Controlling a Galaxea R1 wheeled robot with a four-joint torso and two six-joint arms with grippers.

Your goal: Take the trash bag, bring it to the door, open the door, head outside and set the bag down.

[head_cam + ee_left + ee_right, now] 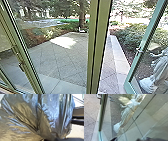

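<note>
The silvery, crumpled trash bag (50,117) looms close in the left wrist view, its folds running together at my left gripper (45,140), which is shut on it. A green-framed glass door (133,66) stands open at the right of the head view, with a metal handle (139,50) on its frame. In the right wrist view, the door's edge (103,112) and handle are seen near my right gripper (131,139). Its dark fingertips are apart, with nothing visible between them.
A green post (96,47) stands upright ahead, with another glass panel's frame (27,52) on the left. Outside lie paving (66,58), a pale kerb (119,56) and bushes (135,35). A white statue (160,70) shows through the door glass.
</note>
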